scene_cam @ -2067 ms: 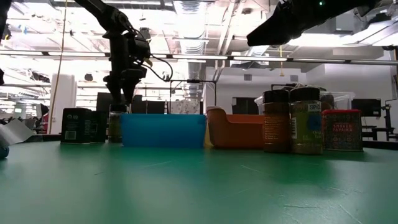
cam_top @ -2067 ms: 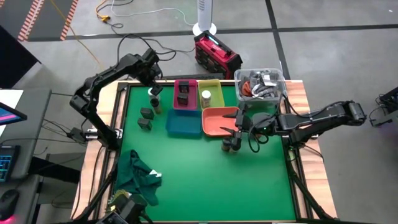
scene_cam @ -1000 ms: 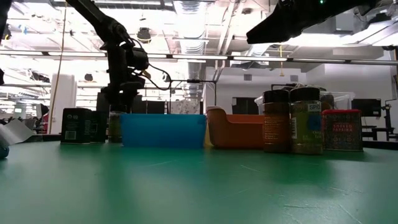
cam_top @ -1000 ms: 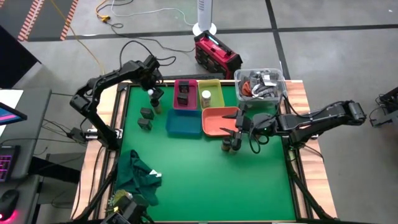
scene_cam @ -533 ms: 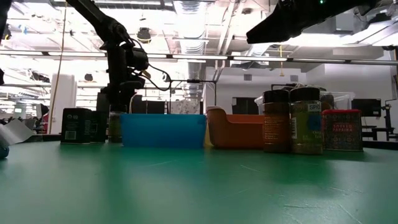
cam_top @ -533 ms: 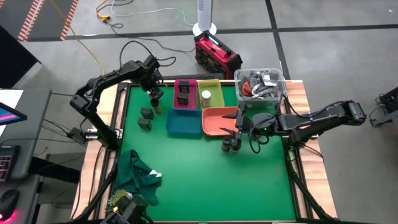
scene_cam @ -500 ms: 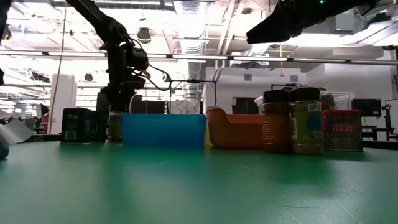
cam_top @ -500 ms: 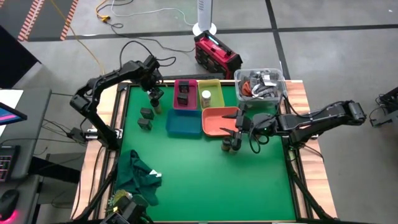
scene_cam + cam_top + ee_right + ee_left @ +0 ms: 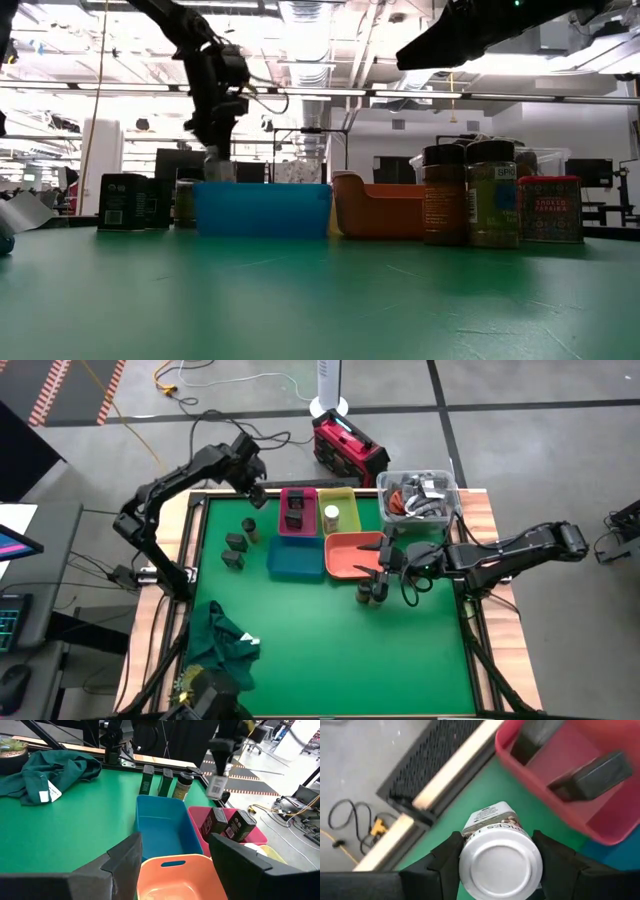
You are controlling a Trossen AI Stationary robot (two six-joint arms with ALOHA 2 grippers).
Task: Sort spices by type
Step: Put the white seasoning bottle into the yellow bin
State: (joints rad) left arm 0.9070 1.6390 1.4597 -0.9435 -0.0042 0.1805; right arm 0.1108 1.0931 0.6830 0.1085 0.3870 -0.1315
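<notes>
From above, my left gripper [image 9: 257, 488] hangs over the far-left corner of the green table [image 9: 330, 650], just beside the pink tray [image 9: 298, 512], closed around a white-topped jar [image 9: 258, 496] lifted off the mat. The pink tray holds 2 dark tins [image 9: 295, 512], and the yellow-green tray [image 9: 338, 508] next to it holds 1 white-topped jar [image 9: 331, 513]. The blue tray [image 9: 296, 560] and orange tray [image 9: 353, 555] sit in front of them. On the mat at the left stand 1 dark round jar [image 9: 250, 526] and 2 more dark tins [image 9: 234, 551]. My right gripper [image 9: 384, 567] waits near the orange tray, above 2 dark jars [image 9: 370, 593]; its fingers stand part open.

At table height, my left gripper [image 9: 214, 140] holds the jar [image 9: 219, 167] in the air behind the blue tray [image 9: 263, 208]. To the right of the orange tray [image 9: 378, 208] stand 2 dark-lidded jars [image 9: 469, 194] and a magenta-red cube [image 9: 549, 209]; the dark tins [image 9: 126, 201] are at the far left.

My left wrist camera looks down on the jar's silver top [image 9: 500, 864], clamped between my 2 fingers [image 9: 446, 861], with the pink tray [image 9: 560, 815] and its tins [image 9: 593, 774] just beyond.

My right wrist camera shows the blue tray [image 9: 164, 833], the orange tray [image 9: 176, 878], the pink tray [image 9: 226, 826], a green cloth [image 9: 47, 777], and the other arm holding the jar [image 9: 216, 785] aloft.
</notes>
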